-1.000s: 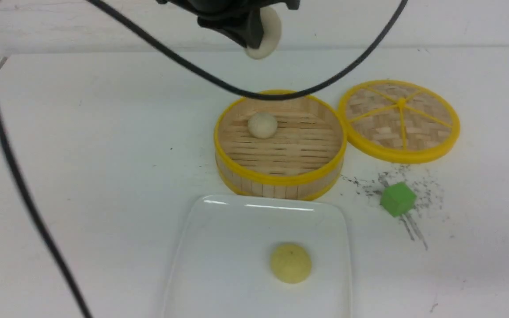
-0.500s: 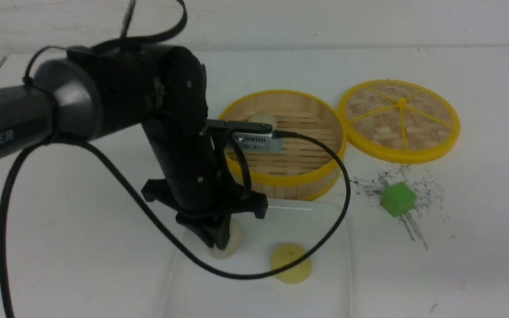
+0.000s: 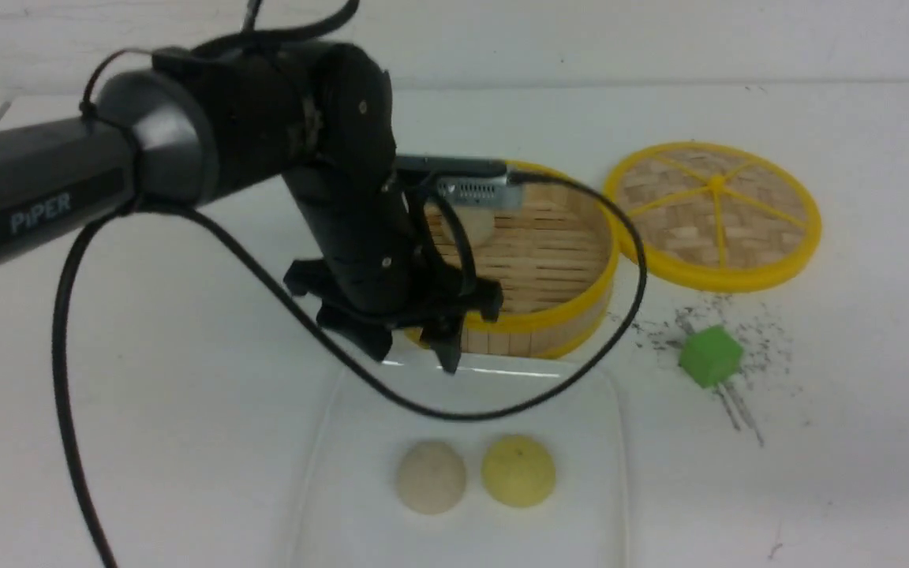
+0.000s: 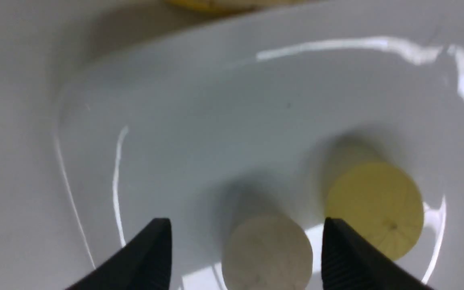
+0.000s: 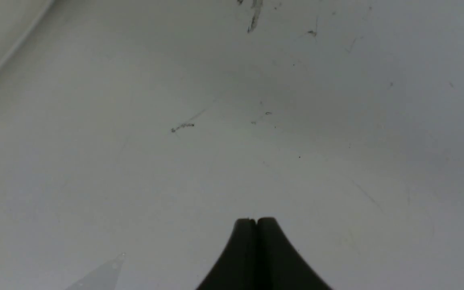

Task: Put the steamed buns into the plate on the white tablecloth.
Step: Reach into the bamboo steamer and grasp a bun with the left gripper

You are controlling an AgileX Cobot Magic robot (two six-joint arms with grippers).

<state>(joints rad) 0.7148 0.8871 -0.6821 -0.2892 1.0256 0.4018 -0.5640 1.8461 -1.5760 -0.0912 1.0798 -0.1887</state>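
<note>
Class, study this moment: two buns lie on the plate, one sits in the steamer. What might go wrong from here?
The cable looping over the plate might sweep the beige bun or yellow bun. The open left gripper may clip the steamer basket rim reaching for the last bun.

Left arm (image 3: pixel 44 197) stretches in from the left, wrist bent down, left gripper (image 3: pixel 415 356) hanging empty, jaws spread wide. Right gripper (image 5: pixel 256 220) low, jaws pressed together.
</note>
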